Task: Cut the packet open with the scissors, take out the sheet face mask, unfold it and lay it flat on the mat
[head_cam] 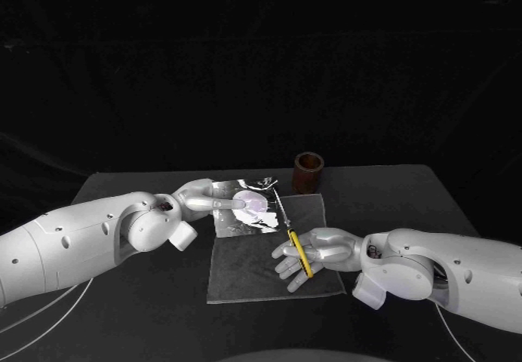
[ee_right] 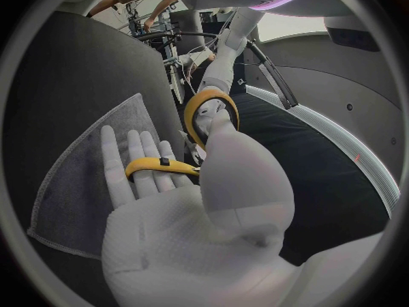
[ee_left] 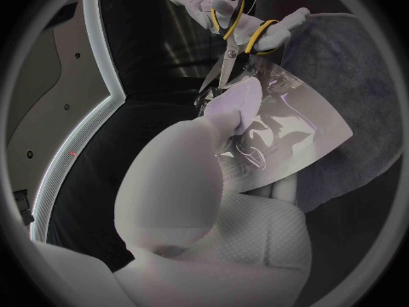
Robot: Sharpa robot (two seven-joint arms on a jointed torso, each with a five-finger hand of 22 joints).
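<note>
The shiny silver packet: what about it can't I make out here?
- Sheet mask inside: hidden by the wall of the shiny silver foil packet, every view.
- Whether a cut has begun: head view, too small where the yellow-handled scissors meet it; left wrist view, the left hand covers that edge.
- Its printing: washed out by glare, head view.
</note>
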